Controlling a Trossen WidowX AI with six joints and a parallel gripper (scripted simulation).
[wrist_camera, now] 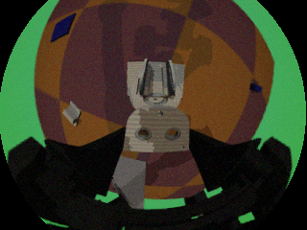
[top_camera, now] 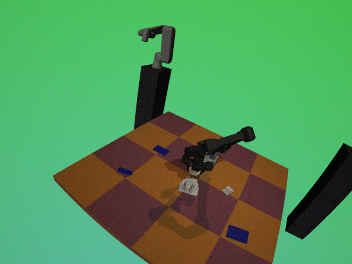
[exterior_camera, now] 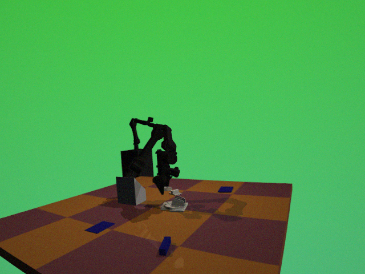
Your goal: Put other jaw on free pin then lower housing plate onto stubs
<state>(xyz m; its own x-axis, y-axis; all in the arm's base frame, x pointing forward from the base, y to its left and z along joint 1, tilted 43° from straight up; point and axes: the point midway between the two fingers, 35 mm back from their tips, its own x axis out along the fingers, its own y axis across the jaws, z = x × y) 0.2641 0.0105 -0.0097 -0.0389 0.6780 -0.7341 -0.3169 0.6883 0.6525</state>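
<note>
My gripper (top_camera: pixel 195 168) (exterior_camera: pixel 162 192) (wrist_camera: pixel 156 130) is shut on the pale housing plate (top_camera: pixel 194 171) (exterior_camera: pixel 167 188) (wrist_camera: pixel 157 123), which has two round holes. It holds the plate above the table, off the base. The pale base (top_camera: pixel 192 193) (exterior_camera: pixel 177 209) (wrist_camera: pixel 178 68) lies on the table just beyond the plate in the wrist view. Two upright jaws stand side by side on the base, the left jaw (wrist_camera: pixel 144 77) and the right jaw (wrist_camera: pixel 171 79). Whether their teeth mesh is too small to tell. The pins are hidden.
A small pale lipped piece (top_camera: pixel 227 190) (exterior_camera: pixel 174 192) (wrist_camera: pixel 72 113) lies to one side. A grey wedge block (exterior_camera: pixel 126 190) (wrist_camera: pixel 130 173) stands near the arm. Blue blocks (top_camera: pixel 237 234) (top_camera: pixel 125 171) (top_camera: pixel 161 150) lie around. A second arm (top_camera: pixel 168 44) (exterior_camera: pixel 134 129) stands on a black pillar.
</note>
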